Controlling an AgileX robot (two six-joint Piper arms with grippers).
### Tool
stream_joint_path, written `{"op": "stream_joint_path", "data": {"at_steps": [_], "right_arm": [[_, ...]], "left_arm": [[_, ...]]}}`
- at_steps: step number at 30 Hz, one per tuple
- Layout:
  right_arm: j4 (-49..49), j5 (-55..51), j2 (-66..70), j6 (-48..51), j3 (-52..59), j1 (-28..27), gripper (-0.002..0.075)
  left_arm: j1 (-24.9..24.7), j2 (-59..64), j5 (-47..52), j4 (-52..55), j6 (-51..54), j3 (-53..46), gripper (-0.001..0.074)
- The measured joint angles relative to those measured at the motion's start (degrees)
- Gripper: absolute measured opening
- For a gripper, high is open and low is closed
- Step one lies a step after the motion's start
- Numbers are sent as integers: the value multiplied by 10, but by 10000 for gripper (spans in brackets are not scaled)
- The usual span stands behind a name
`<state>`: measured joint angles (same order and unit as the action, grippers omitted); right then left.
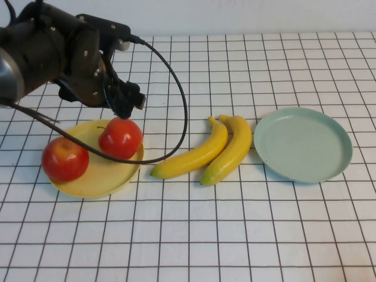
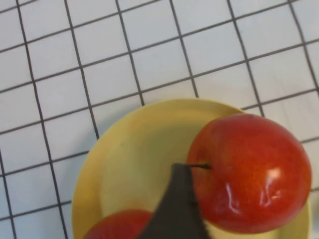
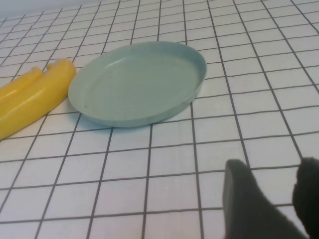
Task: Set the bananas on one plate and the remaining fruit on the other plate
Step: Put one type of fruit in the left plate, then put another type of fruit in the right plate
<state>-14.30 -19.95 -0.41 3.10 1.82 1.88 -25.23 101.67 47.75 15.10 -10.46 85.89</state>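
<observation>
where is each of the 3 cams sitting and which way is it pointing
High view: raised on the robot's side, angled down at the table; left arm and open left gripper above the yellow plate.
Left wrist view: on the left arm, looking down at an apple on the yellow plate; one dark finger shows.
Right wrist view: low, facing the blue-green plate and bananas; open right gripper over bare table.
The high and right wrist views share bananas and blue-green plate.

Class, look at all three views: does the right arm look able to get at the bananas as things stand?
Probably yes. The right gripper, fingers apart, hangs over bare table beyond the blue-green plate; only that low, empty plate lies between it and the bananas. The left gripper is over the apples, well clear.
</observation>
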Motion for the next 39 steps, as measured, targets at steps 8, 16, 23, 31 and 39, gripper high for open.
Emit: {"op": "stream_joint_path", "data": {"at_steps": [8, 16, 23, 31, 39], "right_arm": [[0, 0, 0, 0, 0, 0, 209], [0, 0, 0, 0, 0, 0, 209], [0, 0, 0, 0, 0, 0, 203], [0, 0, 0, 0, 0, 0, 190], [0, 0, 0, 0, 0, 0, 189]], "left_arm": [[0, -103, -37, -55, 11, -115, 44], [0, -293, -208, -64, -61, -330, 4], [0, -444, -266, -17, -126, -456, 3], [0, -512, -270, 76, -142, -467, 3], [0, -567, -233, 102, -159, -467, 2]]}}
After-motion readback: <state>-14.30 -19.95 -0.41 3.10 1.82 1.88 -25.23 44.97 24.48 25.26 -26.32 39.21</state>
